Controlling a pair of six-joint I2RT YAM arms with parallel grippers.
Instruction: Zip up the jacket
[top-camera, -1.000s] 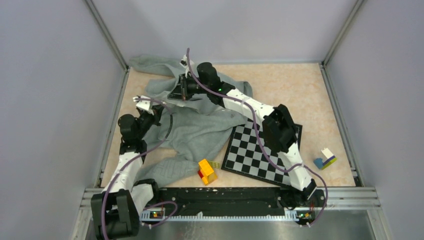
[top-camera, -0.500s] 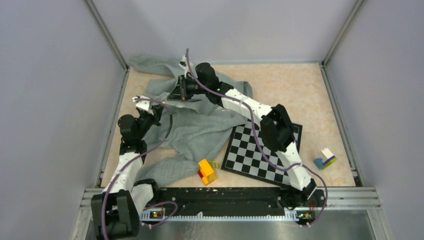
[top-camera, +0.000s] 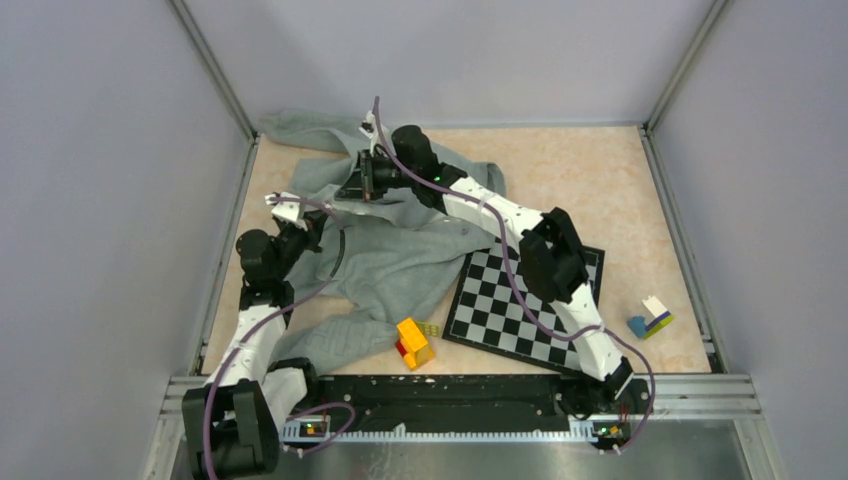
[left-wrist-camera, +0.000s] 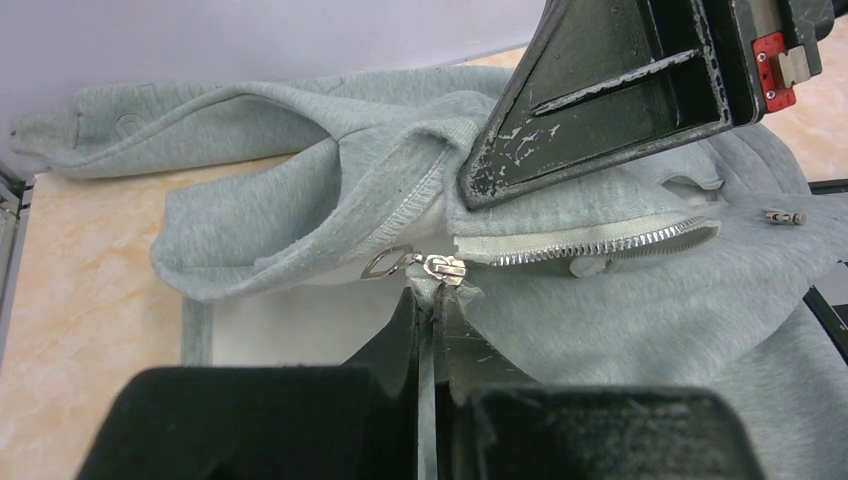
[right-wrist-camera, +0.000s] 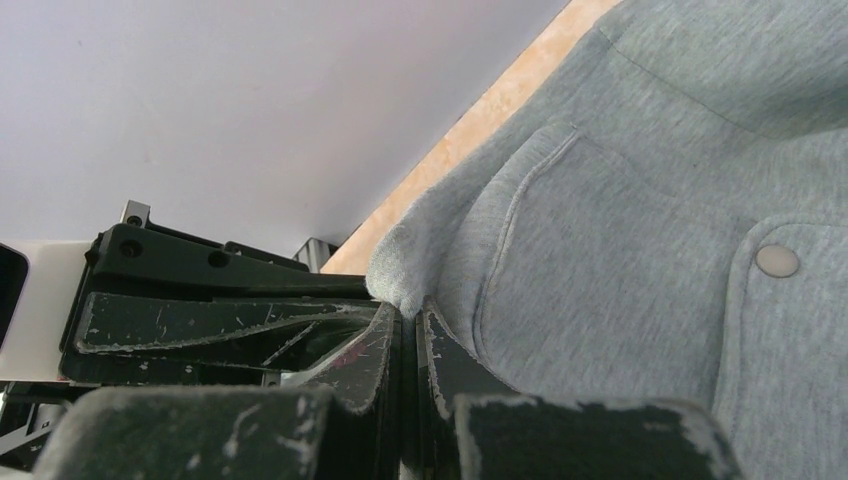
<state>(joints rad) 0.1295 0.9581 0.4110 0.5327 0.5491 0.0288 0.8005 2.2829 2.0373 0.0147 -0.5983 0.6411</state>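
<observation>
A thin fold of the jacket (left-wrist-camera: 300, 200) is being pinched between the jaws of the left gripper (left-wrist-camera: 431, 300), which are drawn almost together with only cloth in the slit. Just past their tips the silver zipper slider (left-wrist-camera: 446, 268) is being shown, its pull tab (left-wrist-camera: 384, 263) lying to the left of it. The metal zipper teeth (left-wrist-camera: 600, 240) are being led off to the right on white tape. A rounded hump of the same grey fleece is being squeezed between the jaws of the right gripper (right-wrist-camera: 408, 316), which are pressed together. A snap button (right-wrist-camera: 777, 260) is being shown to the right of them. Farther out, the jacket is being spread rumpled under both grippers on the table (top-camera: 600, 180). The chessboard (top-camera: 500, 300) is lying right of both jaws, just beside the cloth. A yellow-and-orange block (top-camera: 412, 342) is sitting nearer the arm bases beside a sleeve, and a blue-and-white block (top-camera: 650, 318) well apart to the right.
</observation>
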